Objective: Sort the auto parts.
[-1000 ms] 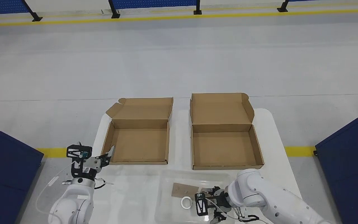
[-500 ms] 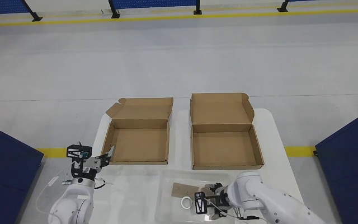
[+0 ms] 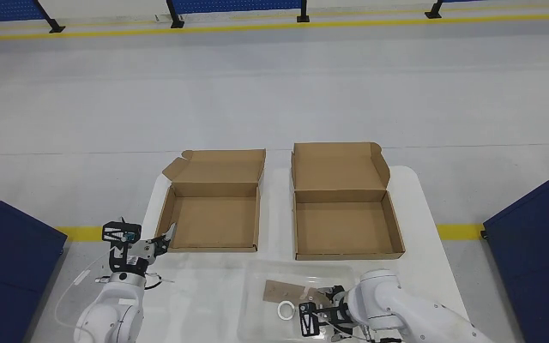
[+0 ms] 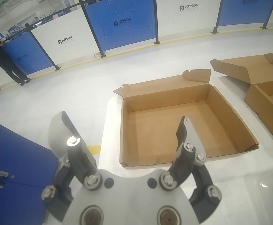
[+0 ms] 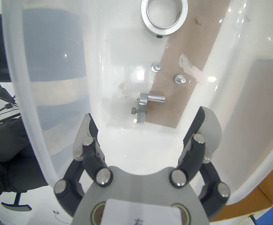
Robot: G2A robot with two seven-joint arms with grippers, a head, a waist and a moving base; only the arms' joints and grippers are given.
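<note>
Auto parts (image 5: 141, 106) lie in your bin (image 5: 42, 106) at the bench's (image 3: 206, 283) near edge; right gripper (image 5: 145, 113) gapes empty above them, left gripper (image 4: 122, 115) likewise spread.

metal ring (image 5: 164, 18), 2 bolts (image 5: 156, 67), L-bracket (image 5: 143, 106), in clear tub (image 5: 51, 89)

a short printed word with a logo stands on each of the blue and white perforated partition panels (image 4: 122, 21). tiny engraved marks run along the small silver metal clamp block (image 5: 141, 110) in the clear plastic bin (image 5: 53, 106), too small to read.
</note>
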